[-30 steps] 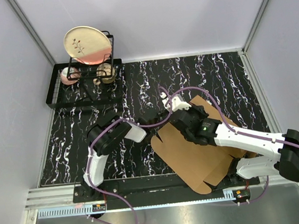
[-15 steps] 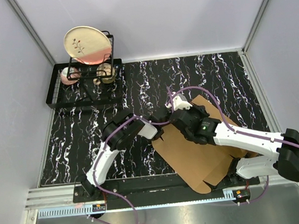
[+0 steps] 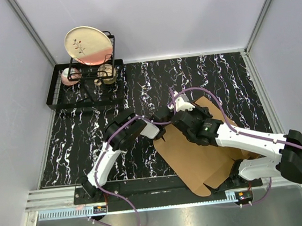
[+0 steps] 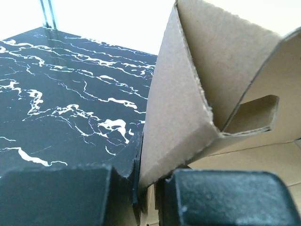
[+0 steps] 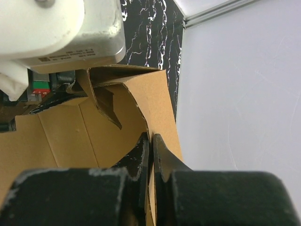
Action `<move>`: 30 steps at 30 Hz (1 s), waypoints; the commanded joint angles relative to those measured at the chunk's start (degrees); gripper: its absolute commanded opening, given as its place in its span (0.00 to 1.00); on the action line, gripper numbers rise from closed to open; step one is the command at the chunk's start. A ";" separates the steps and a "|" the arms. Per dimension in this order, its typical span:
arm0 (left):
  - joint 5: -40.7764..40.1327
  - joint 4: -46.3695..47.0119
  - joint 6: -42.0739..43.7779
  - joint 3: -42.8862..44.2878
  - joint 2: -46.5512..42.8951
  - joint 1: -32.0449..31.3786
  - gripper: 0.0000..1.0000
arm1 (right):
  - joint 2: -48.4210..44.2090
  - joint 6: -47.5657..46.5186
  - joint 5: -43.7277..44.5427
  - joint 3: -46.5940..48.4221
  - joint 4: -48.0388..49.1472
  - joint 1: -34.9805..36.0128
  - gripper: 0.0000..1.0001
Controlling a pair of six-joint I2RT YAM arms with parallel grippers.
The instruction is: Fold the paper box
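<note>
The paper box [image 3: 193, 157] is a brown cardboard sheet with creases and flaps, lying on the black marbled table right of centre. Its far-left part is lifted and bent upward. My left gripper [image 3: 161, 129] reaches in from the left and is shut on the lower corner of a raised flap [image 4: 188, 94]; the cardboard edge sits pinched between the two dark fingers [image 4: 150, 184]. My right gripper [image 3: 174, 116] comes from the right over the sheet. It is shut on a thin upright cardboard wall [image 5: 160, 101], its fingertips [image 5: 151, 141] pressed on either side.
A black dish rack [image 3: 83, 87] stands at the back left, holding a cream plate [image 3: 87, 44] and small cups. Pale walls close in the table [image 3: 89, 141] on three sides. The left arm's white wrist housing [image 5: 61, 28] sits close ahead of my right gripper.
The left arm swung right up to the box's raised flap, and its jaws went from wide open to shut on the flap. The right arm barely moved.
</note>
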 commanded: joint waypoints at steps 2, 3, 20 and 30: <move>-3.17 20.82 -4.60 1.24 -1.10 -0.01 0.04 | 0.80 8.10 -11.03 1.65 0.72 1.49 0.21; -3.26 20.82 -4.42 1.06 -1.28 -0.01 0.04 | 0.80 8.19 -10.77 1.83 0.46 1.49 0.27; -7.56 19.24 -0.03 -11.85 -10.33 -0.19 0.00 | -4.91 8.45 -5.06 12.46 -5.70 4.04 0.55; -10.20 16.95 2.96 -18.97 -14.81 -0.19 0.00 | -12.11 7.48 -5.67 13.61 -2.90 4.75 0.57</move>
